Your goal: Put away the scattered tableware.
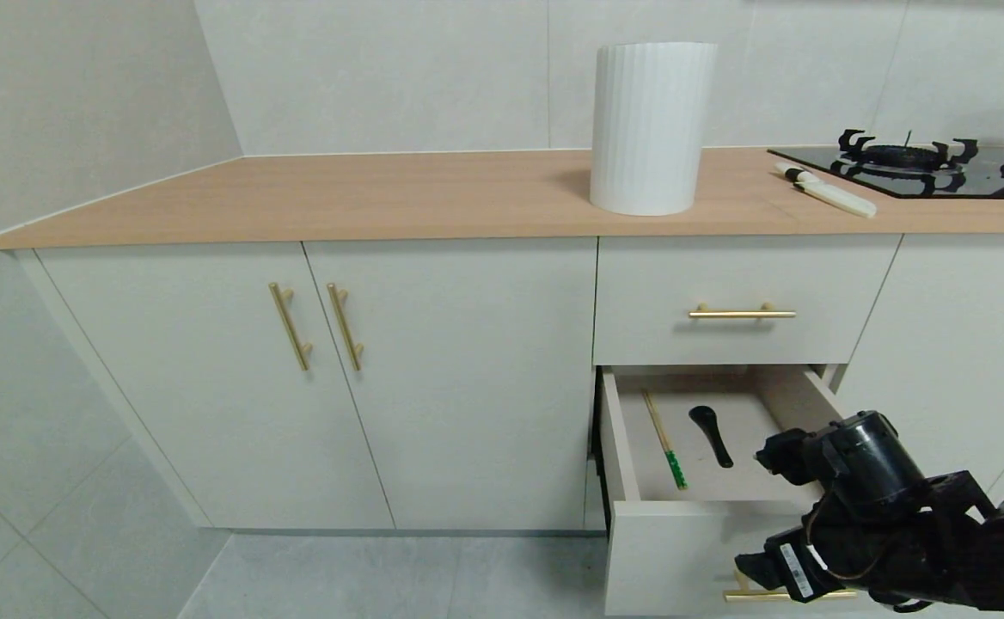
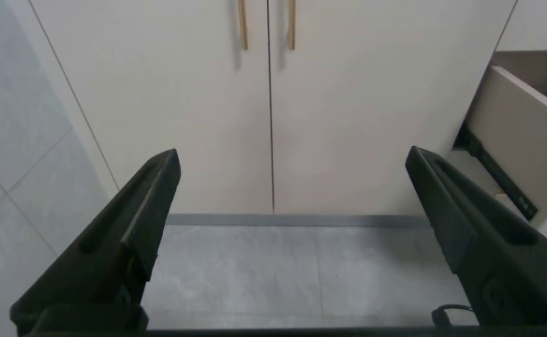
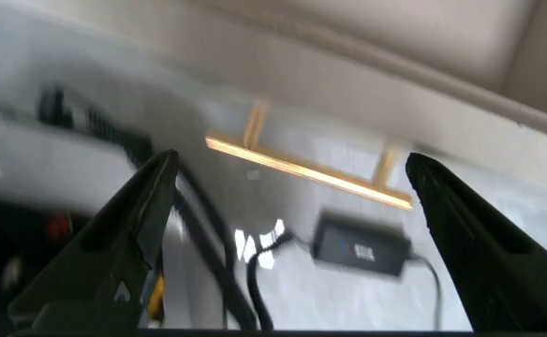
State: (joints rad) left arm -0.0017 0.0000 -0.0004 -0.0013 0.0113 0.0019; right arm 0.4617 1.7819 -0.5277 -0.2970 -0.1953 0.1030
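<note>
Head view shows a pair of thin wooden chopsticks with green tips (image 1: 665,440) lying lengthwise in the open lower white drawer (image 1: 614,430). Just to their right, apart from them, lies a short glossy black spoon (image 1: 712,434), bowl toward the far end. A cream-coloured knife (image 1: 829,196) lies flat on the wooden table (image 1: 382,193), to the right, just beside the black glass hob (image 1: 915,168).

By my reading the step in hand concerns the drawer: two pieces are stowed and the knife is not yet put away. The drawer's slim brass bar handle (image 3: 306,171) lies just ahead of the right pincer (image 3: 290,161), low at the near right, whose fingers are spread wide with nothing between them. Whether it touches the handle I cannot tell.

If the drawer is to be shut, the next move calls for a straight push on its front. If the knife goes in first, the arm must rise to the table's right end and take the knife along its narrow body.

The left pincer (image 2: 290,154) is likewise released and empty, facing the closed white cupboard doors (image 1: 296,378) low near the floor. A tall ribbed white cylinder (image 1: 648,129) stands upright on the table above the drawers.
</note>
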